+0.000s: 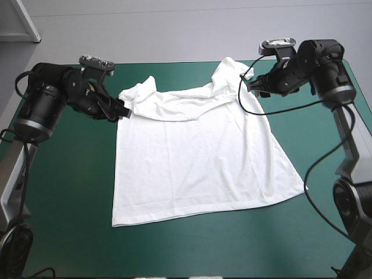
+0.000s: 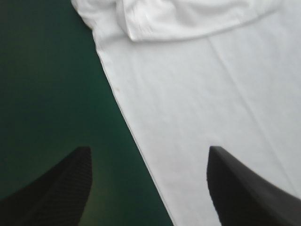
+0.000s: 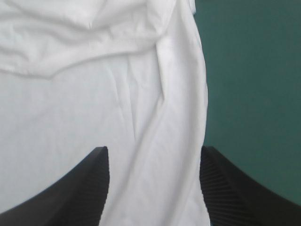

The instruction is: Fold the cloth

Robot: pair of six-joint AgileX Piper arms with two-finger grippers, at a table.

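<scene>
The bench [image 1: 64, 192] shows a wide bare stretch of teal-green cover left of the shirt [image 1: 197, 157], a band along the near edge and a narrower strip on the right. The shirt's top comes close to the far edge.

The left pincer [image 1: 122, 109] stands open at the shirt's far-left corner, beside the sleeve. In its wrist view one black finger is over bare cover and the other over white cloth, with the shirt's side edge running between them — nothing is gripped.

The right pincer [image 1: 251, 84] is open too, at the far-right sleeve. Its fingers straddle a long ridge of cloth near the shirt's edge and hold nothing.

The shirt lies spread mostly flat at mid-bench, hem toward the near edge. Its upper part is rumpled and folded over — the right sleeve is bunched.
</scene>
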